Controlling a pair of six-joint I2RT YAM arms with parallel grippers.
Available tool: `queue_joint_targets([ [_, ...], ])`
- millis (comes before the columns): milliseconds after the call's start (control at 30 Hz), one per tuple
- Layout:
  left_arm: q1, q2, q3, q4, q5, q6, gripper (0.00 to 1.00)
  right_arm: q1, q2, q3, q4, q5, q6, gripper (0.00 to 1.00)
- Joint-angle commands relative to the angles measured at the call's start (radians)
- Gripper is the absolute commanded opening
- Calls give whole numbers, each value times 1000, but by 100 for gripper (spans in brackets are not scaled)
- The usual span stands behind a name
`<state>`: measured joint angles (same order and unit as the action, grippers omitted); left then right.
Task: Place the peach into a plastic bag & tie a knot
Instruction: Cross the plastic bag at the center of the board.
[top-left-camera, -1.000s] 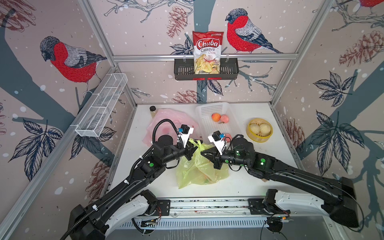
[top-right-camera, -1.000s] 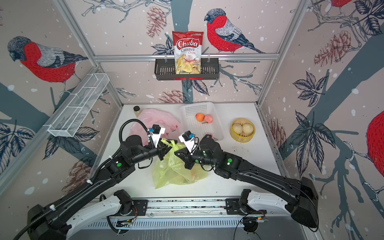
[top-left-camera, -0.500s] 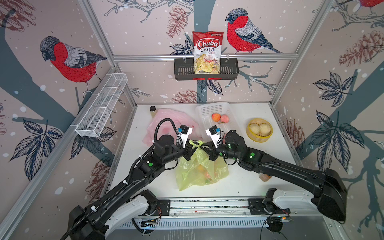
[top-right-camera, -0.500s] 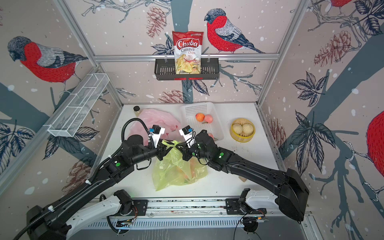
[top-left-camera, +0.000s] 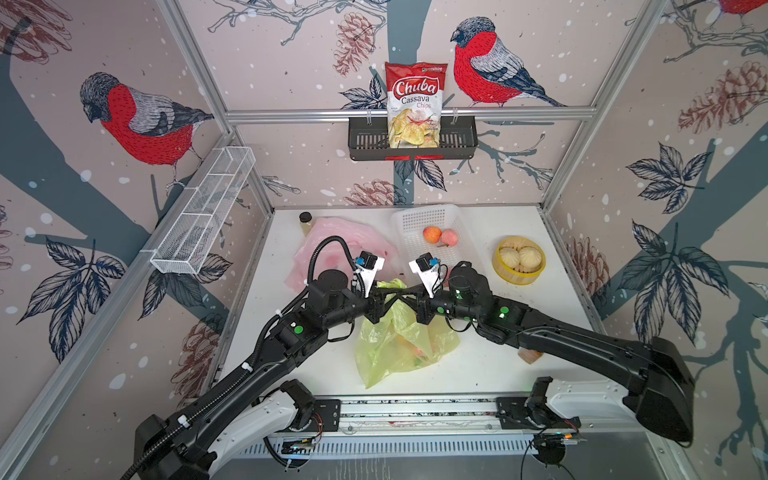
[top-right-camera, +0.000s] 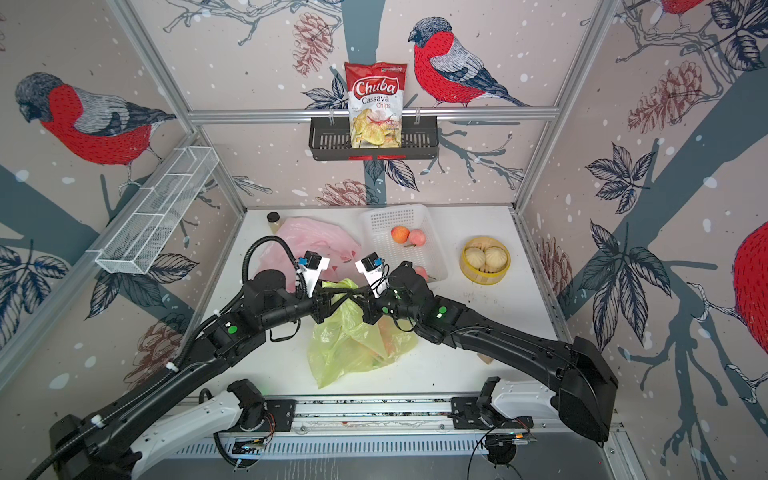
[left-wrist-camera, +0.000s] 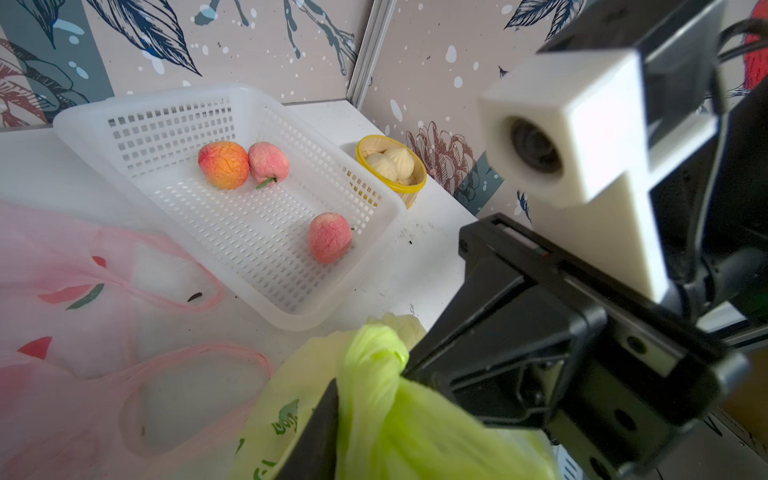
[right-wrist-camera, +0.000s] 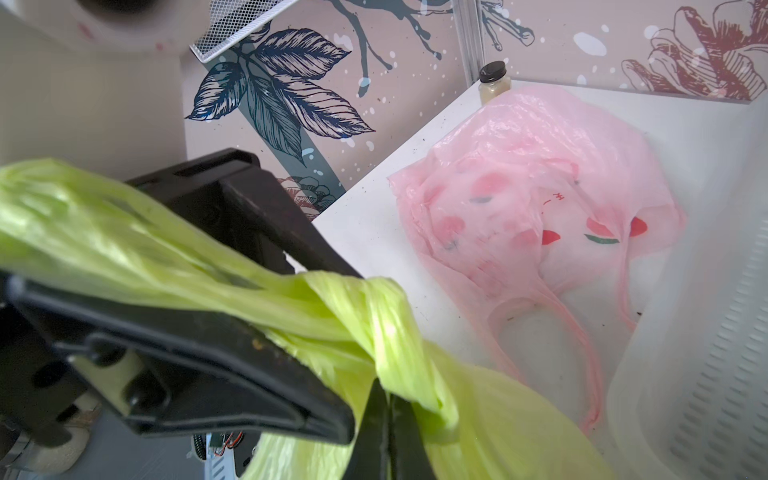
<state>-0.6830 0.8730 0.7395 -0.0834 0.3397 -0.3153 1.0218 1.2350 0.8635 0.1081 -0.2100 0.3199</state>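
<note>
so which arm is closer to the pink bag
left. the left arm has its wrist right at the edge of the pink bag; the right arm is on the far side of the green bag, beside the white basket

the green bag is thin, glossy, crinkled plastic and the basket smooth white plastic.

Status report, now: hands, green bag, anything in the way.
Right hand shut on green bag; left hand open around its handle. Peach inside, handles twisted into a knot. Basket and pink bag just behind.
</note>
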Motion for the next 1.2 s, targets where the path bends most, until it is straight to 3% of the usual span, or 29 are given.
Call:
queue_joint_targets([
  [0,3,7,18,53,3,-29,34,15,-13,-8,15,-8,-4,0],
  [600,3,78,36,47,62,-49,29,74,-36,5,-6,-32,-55,0],
  [667,4,83,37,47,70,-49,26,76,-33,9,0,-49,-57,0],
  [833,4,79,28,66,98,-44,0,71,-22,21,-9,-78,-69,0],
  [867,4,75,25,71,103,-39,0,65,-21,29,-19,-88,-71,0],
  [933,3,61,18,85,131,-17,0,47,-24,47,-49,-130,-81,9],
  [1033,4,27,-1,131,167,17,0,3,-62,70,-96,-227,-105,40],
  [1100,5,9,-5,163,198,38,0,-22,-104,89,-136,-267,-130,56],
  [1167,12,4,6,176,239,53,0,-50,-156,111,-182,-288,-157,65],
])
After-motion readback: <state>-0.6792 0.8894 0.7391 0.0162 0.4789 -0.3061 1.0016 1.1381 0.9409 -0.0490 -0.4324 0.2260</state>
